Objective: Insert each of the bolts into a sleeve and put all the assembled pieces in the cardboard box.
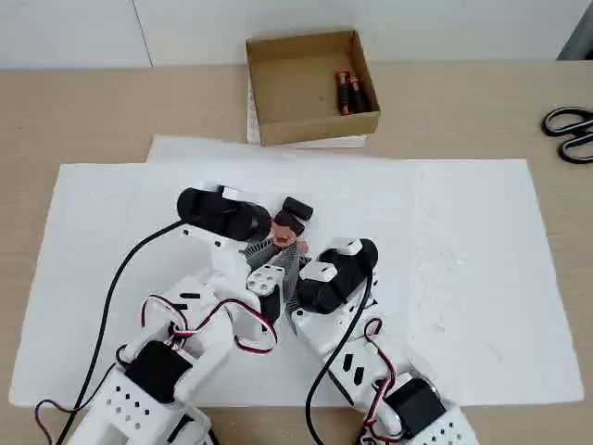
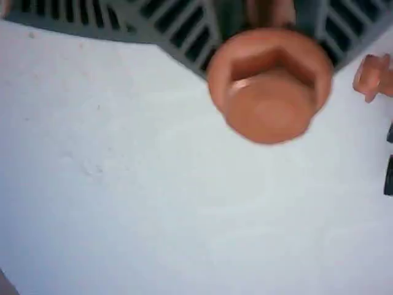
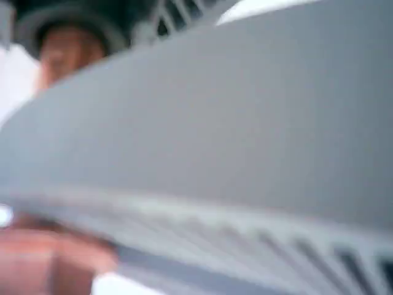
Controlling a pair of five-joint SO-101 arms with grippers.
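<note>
**Two arms meeting over a bolt at the centre of the sheet**

High view: both arms enter from 6 o'clock and converge near the middle of the white paper sheet (image 1: 482,278) that covers the table (image 1: 74,111). The left gripper (image 1: 269,246) and the right gripper (image 1: 293,260) lie close together, tips pointing toward 12 o'clock. Between the left gripper's tips is the orange bolt (image 1: 283,237), with a black sleeve (image 1: 295,211) touching it on its 1 o'clock side.

Left wrist view: the left gripper's ribbed grey fingers (image 2: 153,24) are closed on the bolt (image 2: 270,86), its hexagonal head facing the camera above the sheet. A second orange piece (image 2: 373,77) lies near it.

Right wrist view: a grey ribbed surface crosses the frame at close range; whether the right gripper is spread or closed, or holds anything, cannot be told.

The cardboard box (image 1: 278,102) stands at 12 o'clock, beyond the sheet's far edge, with assembled pieces (image 1: 350,93) lying against its 3 o'clock wall. Scissors (image 1: 570,133) lie at 2 o'clock on the bare table.
</note>
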